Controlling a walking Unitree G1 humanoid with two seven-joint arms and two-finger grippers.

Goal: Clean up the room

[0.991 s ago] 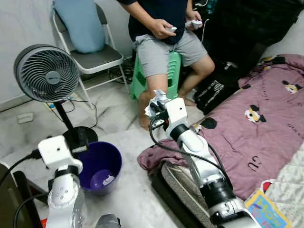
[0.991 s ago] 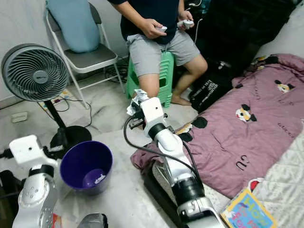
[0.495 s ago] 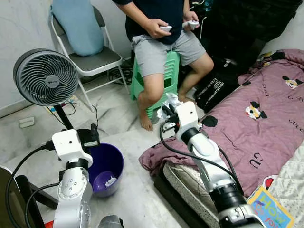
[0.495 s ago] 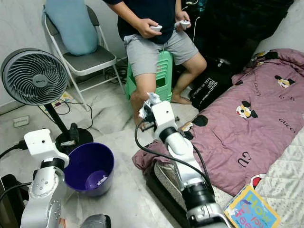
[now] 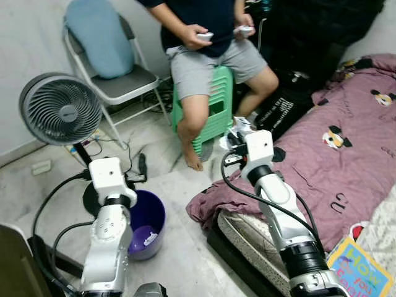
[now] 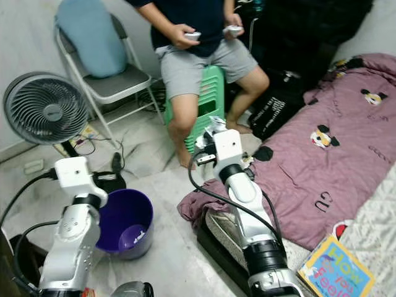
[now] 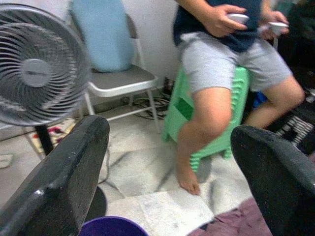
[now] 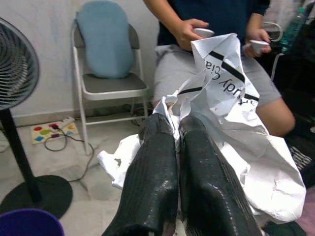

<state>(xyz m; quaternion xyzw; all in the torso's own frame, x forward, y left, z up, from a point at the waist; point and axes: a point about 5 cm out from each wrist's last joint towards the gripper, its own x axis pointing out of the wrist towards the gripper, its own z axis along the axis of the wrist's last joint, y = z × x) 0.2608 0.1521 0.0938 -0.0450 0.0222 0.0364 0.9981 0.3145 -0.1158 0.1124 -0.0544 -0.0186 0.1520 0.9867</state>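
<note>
On the pale marble floor point(image 5: 164, 185) at my feet stood a purple bin point(image 5: 145, 221) with white scraps in its bottom, and my left gripper point(image 5: 141, 168) hung above its rim, fingers point(image 7: 59, 177) spread wide and empty. Beside it lay the purple bedspread point(image 5: 346, 161). My right gripper point(image 5: 234, 137) was raised at the bed's edge, pinched tight on a crumpled white plastic bag point(image 8: 236, 123), whose black lettering my right wrist view showed. Beyond stood a grey fan point(image 5: 60, 109), a folding chair point(image 5: 117, 83) with a blue cushion point(image 5: 93, 28), and a person point(image 5: 210, 37) on a green stool point(image 5: 213, 108).
</note>
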